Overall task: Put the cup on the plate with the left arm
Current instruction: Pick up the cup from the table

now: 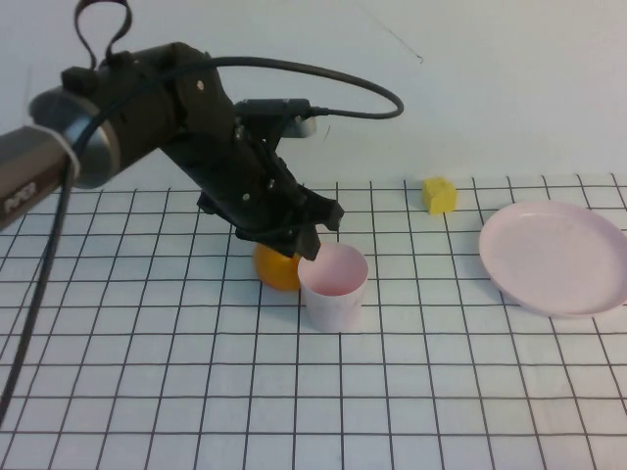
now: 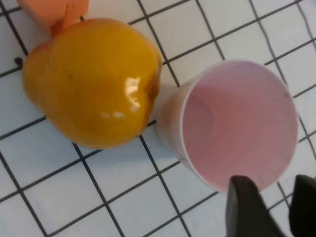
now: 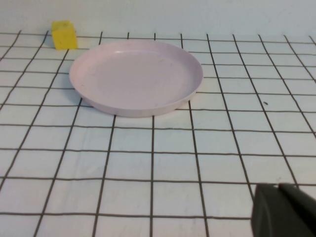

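The pale pink cup [image 1: 333, 286] stands upright on the gridded table, near the middle. My left gripper [image 1: 312, 238] hangs just behind and above its rim, open and holding nothing. In the left wrist view the cup [image 2: 239, 123] shows its empty inside, and the left gripper [image 2: 273, 181] has its two dark fingers [image 2: 247, 210] spread at the cup's rim. The wide pink plate [image 1: 558, 257] lies far right and is empty; it also shows in the right wrist view [image 3: 136, 76]. My right gripper [image 3: 284, 210] is shut and low over the table, short of the plate.
An orange round fruit [image 1: 275, 269] sits right against the cup's left side, under the left arm, and fills much of the left wrist view [image 2: 94, 81]. A small yellow block [image 1: 439, 194] lies behind, between cup and plate, also in the right wrist view [image 3: 64, 34].
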Controlling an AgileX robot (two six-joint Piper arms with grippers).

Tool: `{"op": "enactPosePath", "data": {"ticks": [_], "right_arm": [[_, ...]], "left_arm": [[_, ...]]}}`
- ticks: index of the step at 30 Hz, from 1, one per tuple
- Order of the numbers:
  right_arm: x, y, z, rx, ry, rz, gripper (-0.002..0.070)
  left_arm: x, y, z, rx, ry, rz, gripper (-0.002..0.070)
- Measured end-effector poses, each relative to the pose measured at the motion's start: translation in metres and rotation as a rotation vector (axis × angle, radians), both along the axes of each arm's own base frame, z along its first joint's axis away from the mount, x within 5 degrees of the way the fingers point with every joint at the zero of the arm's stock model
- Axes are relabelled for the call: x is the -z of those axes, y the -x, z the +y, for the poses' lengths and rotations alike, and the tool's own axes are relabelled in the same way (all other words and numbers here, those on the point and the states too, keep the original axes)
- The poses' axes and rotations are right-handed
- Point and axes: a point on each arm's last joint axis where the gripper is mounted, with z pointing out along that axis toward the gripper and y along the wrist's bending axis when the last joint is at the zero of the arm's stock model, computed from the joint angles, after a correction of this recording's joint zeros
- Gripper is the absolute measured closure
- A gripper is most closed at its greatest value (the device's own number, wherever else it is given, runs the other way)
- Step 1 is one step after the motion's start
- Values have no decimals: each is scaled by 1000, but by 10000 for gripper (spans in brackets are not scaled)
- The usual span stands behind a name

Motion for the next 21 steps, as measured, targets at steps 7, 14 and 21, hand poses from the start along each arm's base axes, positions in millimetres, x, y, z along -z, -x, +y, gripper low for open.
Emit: {"op": "enactPosePath", "data": {"ticks": [7,14,21], "right_arm": [[0,0,0,0,0,0,678],[0,0,0,0,0,0,678],[0,0,0,0,0,0,678]], "left_arm": [[32,-23,-8,-23,-50,77,228],[50,-33,-9,-46,-79,80,266],[63,-35,-11,-8,-106,101,620]]}}
